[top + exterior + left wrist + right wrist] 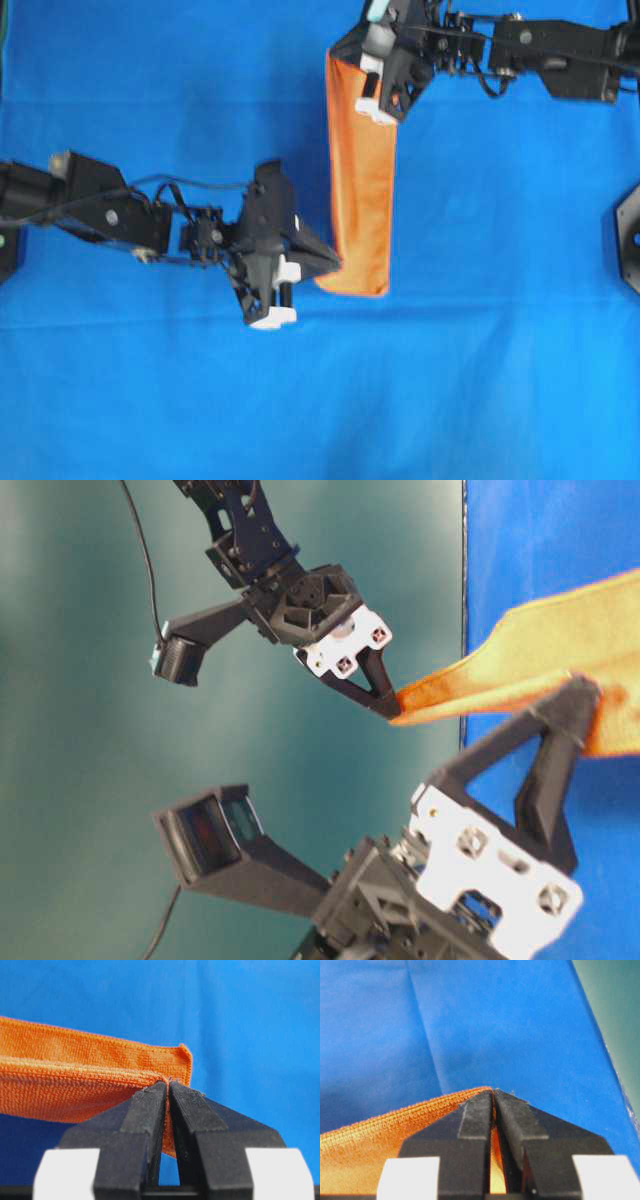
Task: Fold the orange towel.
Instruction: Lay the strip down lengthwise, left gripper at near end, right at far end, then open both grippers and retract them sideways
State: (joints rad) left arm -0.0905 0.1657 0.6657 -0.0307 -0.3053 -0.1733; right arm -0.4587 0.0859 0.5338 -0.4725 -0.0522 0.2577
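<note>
The orange towel (pixel 362 180) hangs as a long narrow strip, lifted off the blue cloth and stretched between both arms. My left gripper (pixel 338 266) is shut on its near corner; in the left wrist view the black fingertips (pixel 150 1105) pinch the towel (pixel 75 1080) at its hem. My right gripper (pixel 336 52) is shut on the far corner, and its wrist view shows the towel edge (pixel 395 1125) running off to the left from the closed jaws (pixel 493 1094). From table level the towel's held edge runs nearly straight between the right gripper (pixel 392 708) and the left gripper (pixel 585 692).
A large blue cloth (pixel 500 350) covers the whole table. A black arm base (pixel 628 235) sits at the right edge. The cloth's far edge (pixel 600 1035) meets a green surface beyond it.
</note>
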